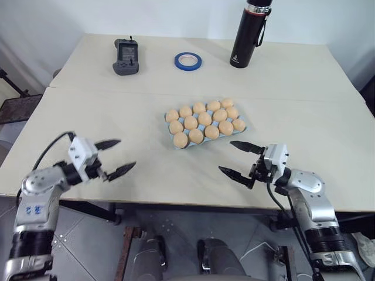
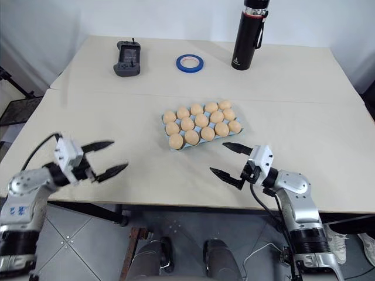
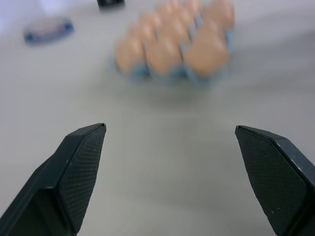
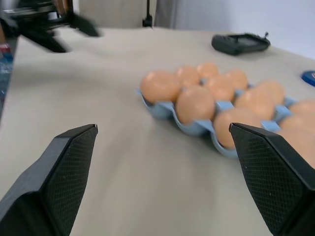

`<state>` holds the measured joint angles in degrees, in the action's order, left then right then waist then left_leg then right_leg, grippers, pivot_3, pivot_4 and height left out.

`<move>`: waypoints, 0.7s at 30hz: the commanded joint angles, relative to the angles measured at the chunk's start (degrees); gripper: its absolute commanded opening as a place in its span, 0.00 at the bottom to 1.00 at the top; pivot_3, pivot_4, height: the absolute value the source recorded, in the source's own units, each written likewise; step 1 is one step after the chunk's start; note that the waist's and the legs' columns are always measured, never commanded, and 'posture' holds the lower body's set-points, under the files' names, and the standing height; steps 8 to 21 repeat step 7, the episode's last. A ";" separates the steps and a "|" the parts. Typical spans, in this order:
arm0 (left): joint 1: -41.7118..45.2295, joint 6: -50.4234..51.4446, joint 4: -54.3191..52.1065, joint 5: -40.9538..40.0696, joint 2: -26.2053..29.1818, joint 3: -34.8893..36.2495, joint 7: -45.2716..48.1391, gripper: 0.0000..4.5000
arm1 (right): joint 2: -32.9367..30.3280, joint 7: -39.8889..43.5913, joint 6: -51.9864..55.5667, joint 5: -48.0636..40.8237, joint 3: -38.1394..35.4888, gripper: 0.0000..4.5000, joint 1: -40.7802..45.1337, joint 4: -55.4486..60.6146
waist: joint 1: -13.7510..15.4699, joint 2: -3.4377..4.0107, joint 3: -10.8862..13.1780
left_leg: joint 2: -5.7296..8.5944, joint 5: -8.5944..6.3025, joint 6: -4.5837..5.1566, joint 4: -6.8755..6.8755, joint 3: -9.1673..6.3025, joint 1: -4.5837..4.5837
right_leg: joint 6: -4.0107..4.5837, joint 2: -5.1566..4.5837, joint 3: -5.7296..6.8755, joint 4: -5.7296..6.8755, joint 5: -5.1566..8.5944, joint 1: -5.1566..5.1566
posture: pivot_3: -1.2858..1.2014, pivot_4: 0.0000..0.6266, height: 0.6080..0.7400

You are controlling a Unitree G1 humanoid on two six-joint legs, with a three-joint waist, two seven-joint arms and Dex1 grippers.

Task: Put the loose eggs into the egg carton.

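The light blue egg carton (image 4: pixel 165 113) lies in the middle of the table, and tan-orange eggs (image 1: pixel 205 119) sit in its cups in three rows. Loose eggs are out of view; every egg I see rests in a cup. My left gripper (image 1: pixel 127 153) hovers open and empty over the table's front left, well left of the carton and pointing toward it. The right gripper (image 1: pixel 225 156) is open and empty just in front of the carton's right end. In the left wrist view the carton lies ahead, beyond the spread fingers (image 3: pixel 81 167).
At the back of the table stand a black bottle (image 1: pixel 249 32), a blue tape ring (image 1: pixel 187 61) and a black handheld controller (image 1: pixel 126 57). The table's front edge runs just below both grippers.
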<state>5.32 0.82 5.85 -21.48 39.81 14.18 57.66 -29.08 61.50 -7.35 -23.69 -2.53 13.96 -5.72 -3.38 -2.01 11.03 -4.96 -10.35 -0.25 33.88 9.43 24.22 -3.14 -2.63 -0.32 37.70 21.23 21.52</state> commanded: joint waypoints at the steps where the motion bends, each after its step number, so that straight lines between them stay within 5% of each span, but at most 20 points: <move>1: -2.27 -1.00 -4.88 -1.37 0.55 1.81 0.08 1.00 | -1.58 0.71 -0.89 -1.27 -2.99 1.00 -1.09 -0.12 | 0.17 0.00 0.00 | 0.00 0.00 -0.01 -0.02 -0.07 0.02 | 0.04 -0.02 0.04 -0.05 0.02 -0.01 | 0.52 0.24 1.00; 5: -2.14 -1.33 -6.82 0.00 -1.18 1.15 -3.66 1.00 | -1.61 0.65 -1.06 -1.24 -3.84 1.00 -1.43 -0.41 | -0.02 0.03 -0.02 | 0.03 0.00 -0.02 -0.17 -0.08 0.01 | 0.93 -0.08 0.07 -0.13 0.48 -0.05 | 0.52 0.24 1.00; 21: -1.72 -1.56 -7.12 0.84 -2.00 0.59 -5.34 1.00 | -1.22 0.45 -1.06 -1.11 -3.77 1.00 -1.59 -0.26 | -0.04 0.03 -0.02 | 0.04 0.01 -0.02 -0.21 -0.07 0.01 | 0.69 -0.07 0.09 -0.13 0.35 -0.05 | 0.52 0.24 1.00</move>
